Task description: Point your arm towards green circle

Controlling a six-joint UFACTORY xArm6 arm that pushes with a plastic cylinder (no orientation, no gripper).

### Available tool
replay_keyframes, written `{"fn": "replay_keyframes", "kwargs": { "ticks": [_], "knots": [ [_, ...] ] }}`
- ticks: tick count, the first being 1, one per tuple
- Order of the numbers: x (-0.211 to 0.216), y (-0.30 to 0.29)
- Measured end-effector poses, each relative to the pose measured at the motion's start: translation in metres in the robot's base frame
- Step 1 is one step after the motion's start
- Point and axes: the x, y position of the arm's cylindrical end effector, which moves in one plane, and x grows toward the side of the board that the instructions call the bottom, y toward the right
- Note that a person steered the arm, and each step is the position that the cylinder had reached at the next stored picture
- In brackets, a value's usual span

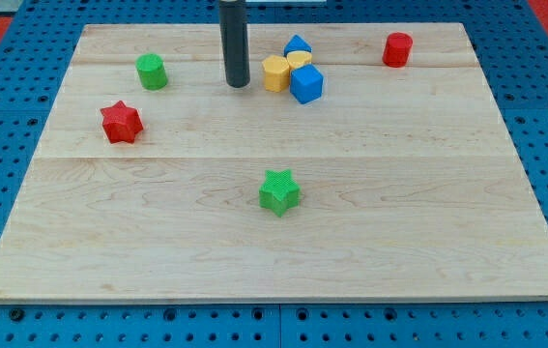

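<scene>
The green circle block (152, 72) stands near the view's top left of the wooden board (274, 242). My tip (238, 83) rests on the board at the top middle, well to the right of the green circle and just left of a yellow block (275, 73). The dark rod rises straight up out of the view.
A cluster sits right of the tip: the yellow block, a second yellow block (300, 60), a blue cube (306, 84) and a blue block (298, 44) behind. A red star (121, 122) lies at left, a green star (279, 190) at centre, a red block (398, 48) at top right.
</scene>
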Motion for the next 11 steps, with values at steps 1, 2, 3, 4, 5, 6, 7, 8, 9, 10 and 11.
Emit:
{"fn": "replay_keyframes", "kwargs": {
  "ticks": [1,2,3,4,5,6,7,8,9,10,11],
  "knots": [
    [-0.004,-0.009],
    [-0.027,-0.021],
    [-0.043,-0.022],
    [-0.051,-0.027],
    [-0.059,-0.037],
    [-0.061,-0.052],
    [-0.068,-0.075],
    [-0.074,-0.096],
    [-0.057,-0.111],
    [-0.049,-0.120],
    [-0.046,-0.129]
  ]
}}
